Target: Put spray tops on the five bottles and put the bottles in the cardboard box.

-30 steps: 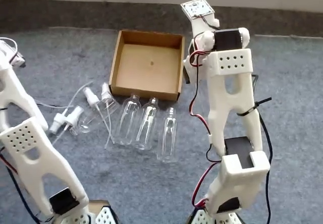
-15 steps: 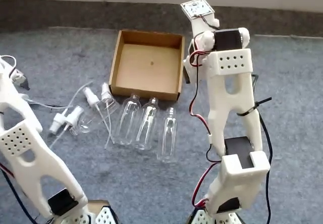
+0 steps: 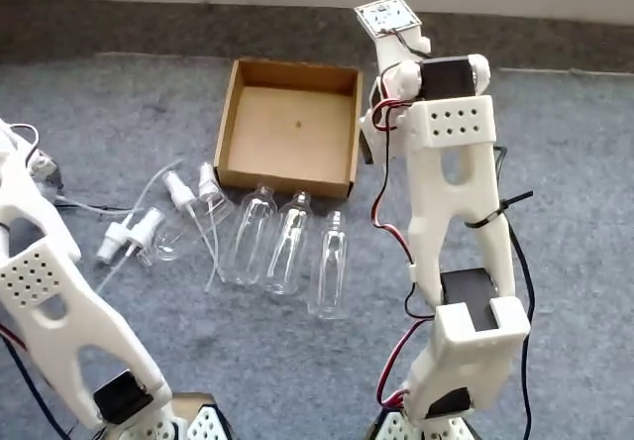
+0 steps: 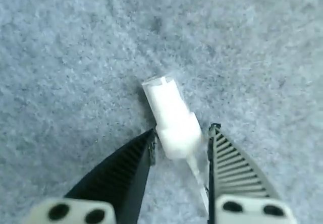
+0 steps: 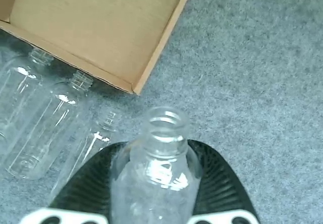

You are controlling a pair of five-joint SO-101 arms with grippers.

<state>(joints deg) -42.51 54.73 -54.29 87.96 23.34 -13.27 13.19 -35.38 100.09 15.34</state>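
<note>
CHANGE: left arm (image 3: 45, 281) has dropped lower at frame's left edge | left gripper (image 4: 182, 130) straddles spray top (image 4: 169, 110) | right gripper (image 5: 159, 156) grips upright bottle (image 5: 162, 133), unmoved | MEANING: capping likely next

The table (image 3: 149, 103) is covered in grey, carpet-like fabric, with a darker strip (image 3: 198, 29) along its far edge. A shallow cardboard box (image 3: 287, 178) sits flat on it, open side up, toward the far side. Just in front of the box lie three clear bottles (image 3: 250, 234), side by side with necks toward it. Two are close together and the third lies slightly apart. Beside them is a loose cluster of white spray tops (image 3: 180, 192) with thin tubes trailing — what looks like another clear bottle lies among them. Two arm bases (image 3: 188, 422) stand at the near edge.
</note>
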